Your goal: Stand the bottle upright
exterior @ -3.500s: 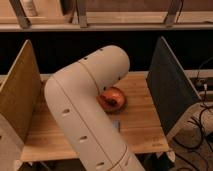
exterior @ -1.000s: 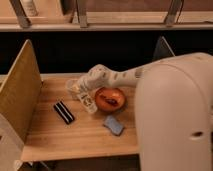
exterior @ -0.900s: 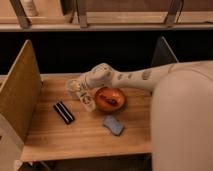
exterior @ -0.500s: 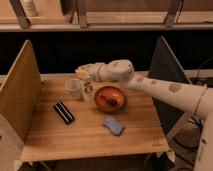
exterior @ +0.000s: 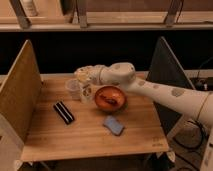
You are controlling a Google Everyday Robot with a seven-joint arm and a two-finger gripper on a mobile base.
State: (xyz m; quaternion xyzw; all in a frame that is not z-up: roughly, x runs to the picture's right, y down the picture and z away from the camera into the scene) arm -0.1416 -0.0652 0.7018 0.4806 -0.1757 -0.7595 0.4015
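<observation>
Just left of the orange bowl (exterior: 110, 98), bottle (exterior: 86, 93) held in the air above the counter (exterior: 75, 135). Gripper (exterior: 84, 75) nearly level, fingers narrow on its neck. Lowering and release still left.

1. Gripper (exterior: 85, 75), fingers closed, holds the bottle (exterior: 86, 94) high above the table.
2. Bottle's label is unreadable.
3. Bowl's (exterior: 101, 104) contents are too blurred to name.
4. The arm (exterior: 165, 92) runs off the right edge.

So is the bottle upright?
Not standing yet: the bottle is held in the air above the table, the gripper shut on its top.
</observation>
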